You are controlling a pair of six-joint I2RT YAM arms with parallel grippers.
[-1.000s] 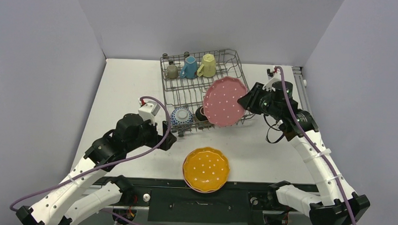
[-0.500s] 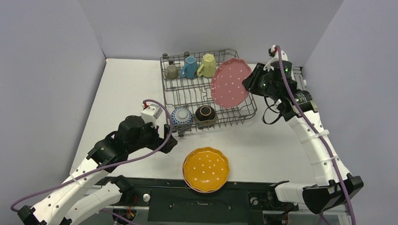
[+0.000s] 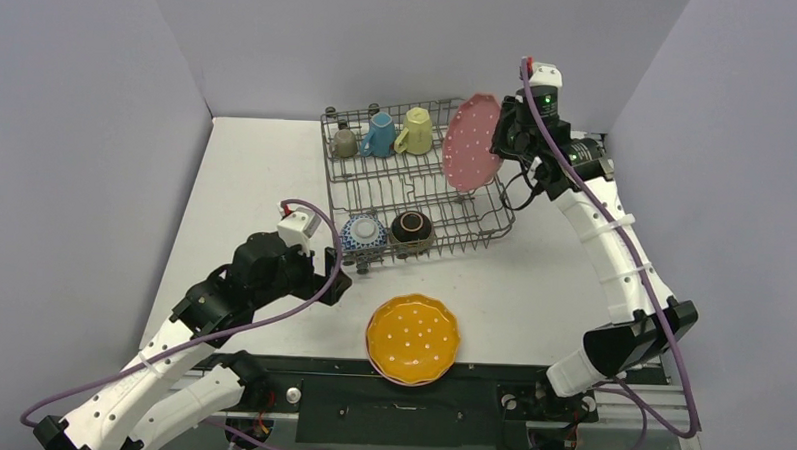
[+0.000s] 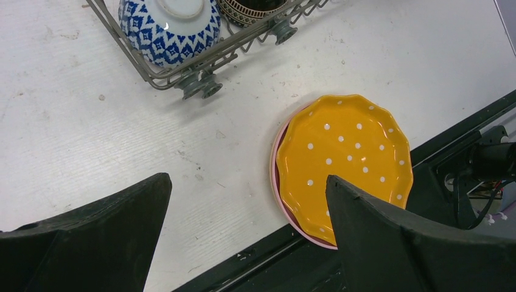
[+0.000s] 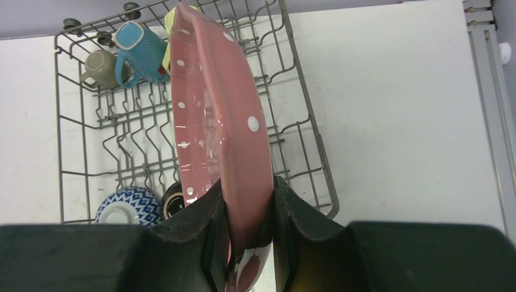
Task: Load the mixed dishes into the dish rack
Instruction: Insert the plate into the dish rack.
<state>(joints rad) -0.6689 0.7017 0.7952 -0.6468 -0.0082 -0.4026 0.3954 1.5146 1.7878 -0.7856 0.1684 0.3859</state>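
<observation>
My right gripper point(image 3: 500, 136) point(image 5: 248, 194) is shut on the rim of a pink dotted plate point(image 3: 471, 143) point(image 5: 213, 109), held tilted above the back right of the grey wire dish rack point(image 3: 371, 189) point(image 5: 310, 128). In the rack, a grey-olive mug point(image 3: 345, 141), a blue mug point(image 3: 380, 134) and a yellow mug point(image 3: 415, 132) line the back row. A blue-white bowl point(image 3: 363, 232) and a dark brown bowl point(image 3: 411, 228) sit at its front. An orange dotted plate point(image 3: 413, 338) point(image 4: 344, 164) tops a small stack by the near edge. My left gripper point(image 3: 338, 278) point(image 4: 248, 179) hangs open and empty, left of that stack.
A pink plate rim point(image 4: 275, 182) shows under the orange plate. The black base rail point(image 3: 409, 385) runs along the table's near edge, under the stack's front edge. The rack's small wheels point(image 4: 204, 88) rest on the white table. Grey walls close in the left, back and right.
My right arm has lifted the pink plate up and back from the rack's front right and turned it partway toward edge-on. The left arm has barely shifted.
</observation>
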